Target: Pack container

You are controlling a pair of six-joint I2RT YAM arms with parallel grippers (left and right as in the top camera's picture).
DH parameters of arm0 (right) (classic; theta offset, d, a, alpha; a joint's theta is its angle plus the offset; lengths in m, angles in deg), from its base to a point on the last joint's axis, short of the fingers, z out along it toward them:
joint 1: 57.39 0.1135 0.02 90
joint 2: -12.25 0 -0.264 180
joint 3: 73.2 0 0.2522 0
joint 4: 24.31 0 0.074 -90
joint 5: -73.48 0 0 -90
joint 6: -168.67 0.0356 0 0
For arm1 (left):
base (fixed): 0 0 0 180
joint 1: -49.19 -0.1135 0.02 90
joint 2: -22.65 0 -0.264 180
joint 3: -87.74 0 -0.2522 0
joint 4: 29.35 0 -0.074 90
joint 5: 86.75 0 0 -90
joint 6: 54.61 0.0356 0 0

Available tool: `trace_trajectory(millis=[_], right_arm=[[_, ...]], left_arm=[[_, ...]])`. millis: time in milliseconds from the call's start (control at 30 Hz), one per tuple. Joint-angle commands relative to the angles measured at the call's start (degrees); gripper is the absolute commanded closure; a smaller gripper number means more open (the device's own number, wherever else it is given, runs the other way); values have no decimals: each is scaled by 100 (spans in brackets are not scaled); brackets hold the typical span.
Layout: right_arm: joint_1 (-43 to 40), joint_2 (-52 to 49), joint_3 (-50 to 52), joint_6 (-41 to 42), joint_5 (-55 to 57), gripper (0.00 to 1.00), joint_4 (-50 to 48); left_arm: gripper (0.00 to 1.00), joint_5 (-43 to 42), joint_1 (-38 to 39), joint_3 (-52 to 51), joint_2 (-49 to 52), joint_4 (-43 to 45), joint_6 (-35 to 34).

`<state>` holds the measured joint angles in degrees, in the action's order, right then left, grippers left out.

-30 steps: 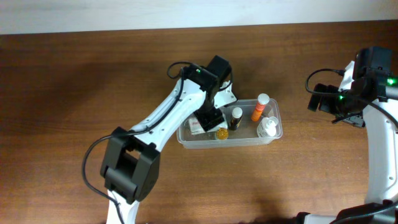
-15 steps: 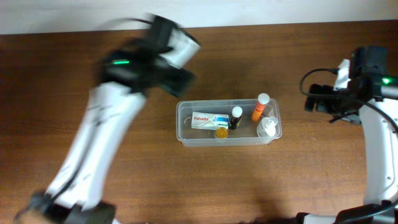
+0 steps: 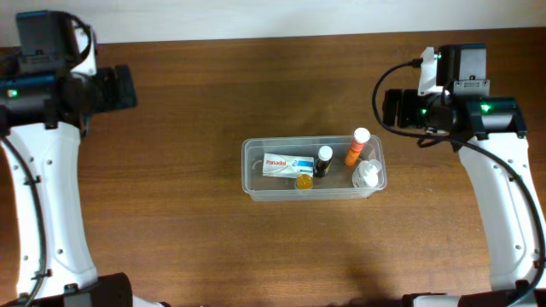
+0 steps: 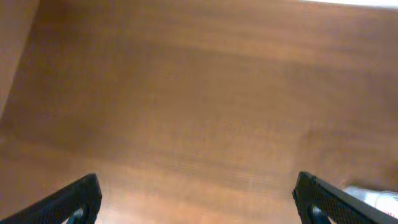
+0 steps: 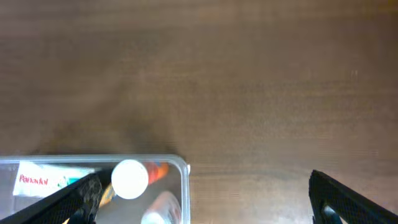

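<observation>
The clear plastic container (image 3: 311, 195) sits mid-table. It holds a white Panadol box (image 3: 286, 164), a dark bottle (image 3: 323, 160), an orange bottle with a white cap (image 3: 357, 147), a white bottle (image 3: 368, 175) and a small yellow-capped item (image 3: 304, 182). My left gripper (image 3: 119, 88) is far to the upper left, open and empty over bare wood (image 4: 199, 205). My right gripper (image 3: 392, 109) is up and right of the container, open and empty (image 5: 208, 202). The right wrist view shows the container's corner (image 5: 185, 180), the orange bottle's cap (image 5: 130, 178) and the box (image 5: 37, 180).
The brown wooden table (image 3: 188, 239) runs to a pale wall edge along the back (image 3: 256, 17). A sliver of the container (image 4: 373, 196) shows at the lower right of the left wrist view. Both white arms stand along the table's left and right sides.
My left arm has lifted away from the container, leaving the Panadol box inside, and swung to the far upper left. My right gripper has shifted left, nearer the container.
</observation>
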<state>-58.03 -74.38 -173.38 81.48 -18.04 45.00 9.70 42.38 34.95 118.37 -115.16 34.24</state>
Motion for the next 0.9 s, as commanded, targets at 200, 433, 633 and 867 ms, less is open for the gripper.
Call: trace_trajectory(millis=[200, 433, 633, 867], right_arm=[[28, 1375, 155, 107, 116, 2, 507], [28, 3792, 2260, 444, 660, 2, -369], [26, 5613, 3856, 457, 824, 2, -610], [26, 6314, 4618, 457, 824, 2, 151]], left_arm=[[1, -17, -7, -562, -1499, -164, -26], [1, -98, -7, -3429, -4164, 1134, 208], [1, -107, -7, -5639, -6109, 1998, 201], [1, -105, -7, -6290, -6863, 485, 203]])
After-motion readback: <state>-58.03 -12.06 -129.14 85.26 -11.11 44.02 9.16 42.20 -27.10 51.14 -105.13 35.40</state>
